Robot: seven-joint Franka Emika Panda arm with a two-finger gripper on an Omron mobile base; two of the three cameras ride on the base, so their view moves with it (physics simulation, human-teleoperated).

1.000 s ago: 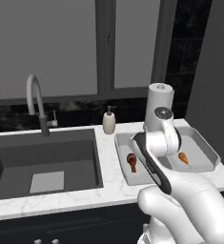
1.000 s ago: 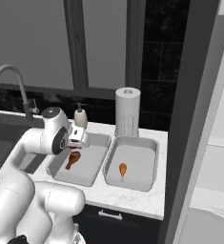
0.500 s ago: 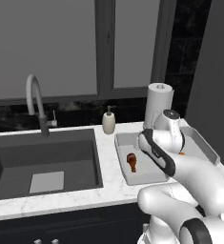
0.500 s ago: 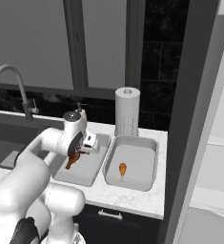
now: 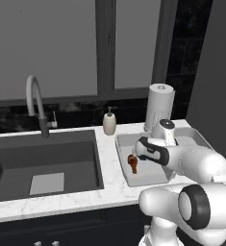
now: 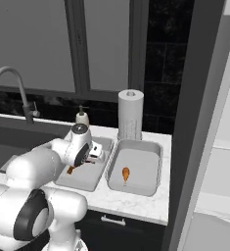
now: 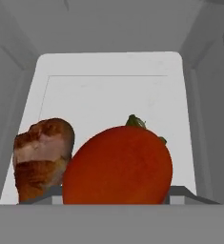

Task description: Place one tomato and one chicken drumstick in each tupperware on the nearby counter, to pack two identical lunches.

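Hovering low over the left tub, the gripper carries a tomato right in front of its camera. Fingertips show on either side of the fruit in the hand view; from how close and centred it sits, I'd judge they are clamped on it at about half spread, though that is a reading, not a clear sight.

Tomato: round, smooth, glossy skin, green stalk on top. Likely light, a bit slippery, and soft enough to bruise. Best held across the widest part, with modest squeeze. It will roll once let go, so release low, near the tub floor.

Drumstick lies in the same tub, just left of the tomato in the hand view, looking close to touching it. Browned, rough skin, firmer than the tomato; easier grip across the thick meaty end. The second tub sits just beside the first on the counter and holds its own drumstick, no tomato visible there.

Judgement: left lunch is nearly complete; right tub appears to lack a tomato.

Paper roll stands behind the tubs, soap bottle and sink off to the left.
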